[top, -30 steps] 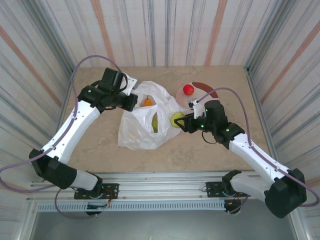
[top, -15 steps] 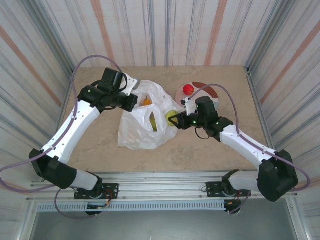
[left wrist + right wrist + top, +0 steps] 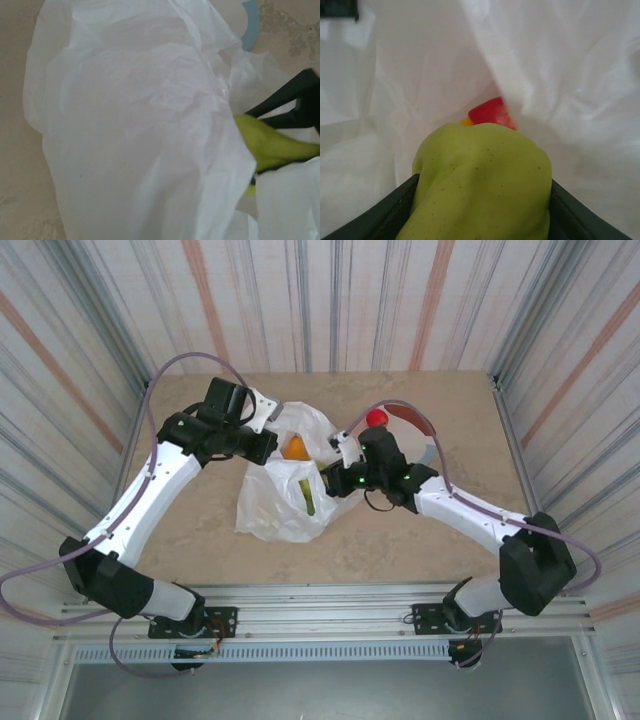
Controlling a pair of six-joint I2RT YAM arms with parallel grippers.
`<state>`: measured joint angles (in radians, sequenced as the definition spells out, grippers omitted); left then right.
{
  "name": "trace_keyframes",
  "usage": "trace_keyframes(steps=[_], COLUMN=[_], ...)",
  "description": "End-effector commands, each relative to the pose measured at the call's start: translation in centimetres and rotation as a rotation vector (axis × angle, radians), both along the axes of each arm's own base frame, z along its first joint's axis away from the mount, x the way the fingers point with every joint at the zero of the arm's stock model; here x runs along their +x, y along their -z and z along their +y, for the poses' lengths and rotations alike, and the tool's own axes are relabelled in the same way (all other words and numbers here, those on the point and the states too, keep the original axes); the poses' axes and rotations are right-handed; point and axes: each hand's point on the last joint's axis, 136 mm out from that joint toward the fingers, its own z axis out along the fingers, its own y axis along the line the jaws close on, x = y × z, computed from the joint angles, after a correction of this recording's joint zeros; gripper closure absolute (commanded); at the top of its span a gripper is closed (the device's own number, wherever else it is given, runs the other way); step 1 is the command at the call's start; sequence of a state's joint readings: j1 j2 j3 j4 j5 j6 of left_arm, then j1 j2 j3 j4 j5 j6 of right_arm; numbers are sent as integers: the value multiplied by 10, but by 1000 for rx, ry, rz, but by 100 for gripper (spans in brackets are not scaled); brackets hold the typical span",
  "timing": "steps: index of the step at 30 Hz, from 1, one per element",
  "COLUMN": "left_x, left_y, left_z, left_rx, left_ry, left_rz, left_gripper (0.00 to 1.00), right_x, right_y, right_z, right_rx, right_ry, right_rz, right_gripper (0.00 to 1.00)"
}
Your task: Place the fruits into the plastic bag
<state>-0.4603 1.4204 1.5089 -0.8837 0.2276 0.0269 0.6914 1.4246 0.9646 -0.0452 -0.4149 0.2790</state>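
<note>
Gripping a green fruit (image 3: pixel 480 180), right hand (image 3: pixel 335 483) sits inside the plastic bag (image 3: pixel 270 515).

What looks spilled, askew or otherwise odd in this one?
Nothing stands out. The right gripper holds a green fruit in the mouth of the plastic bag, an orange fruit lies inside, and a red fruit sits on the plate.

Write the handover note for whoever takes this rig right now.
Left hand: at the upper edge of the bag; grip unclear.
Right hand: shut on a green fruit, inside the bag's mouth.
Done: the orange fruit is bagged; so is the deeper red fruit.
Left: release the green fruit, then fetch the plate's red fruit from the plate.
</note>
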Motion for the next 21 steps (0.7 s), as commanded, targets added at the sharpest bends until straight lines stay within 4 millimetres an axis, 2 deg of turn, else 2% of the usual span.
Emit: trace_keyframes(steps=[1, 6, 11, 17, 21], left_x=[-6, -6, -7, -7, -7], left_y=[-9, -6, -7, -13, -9], left_z=[-3, -4, -4, -5, -4], left_rx=[-25, -29, -41, -63, -53], left_ry=[23, 26, 22, 24, 20], left_rz=[-31, -26, -30, -64, -54], left_gripper=[100, 100, 100, 100, 100], right_x=[-18, -26, -20, -20, -29], right_y=[1, 17, 45, 49, 52], right_z=[18, 31, 39, 59, 76], right_rx=[27, 22, -19, 29, 46], right_ry=[-99, -150, -122, -121, -167], right_rz=[17, 62, 113, 134, 158], right_gripper=[45, 44, 42, 38, 35])
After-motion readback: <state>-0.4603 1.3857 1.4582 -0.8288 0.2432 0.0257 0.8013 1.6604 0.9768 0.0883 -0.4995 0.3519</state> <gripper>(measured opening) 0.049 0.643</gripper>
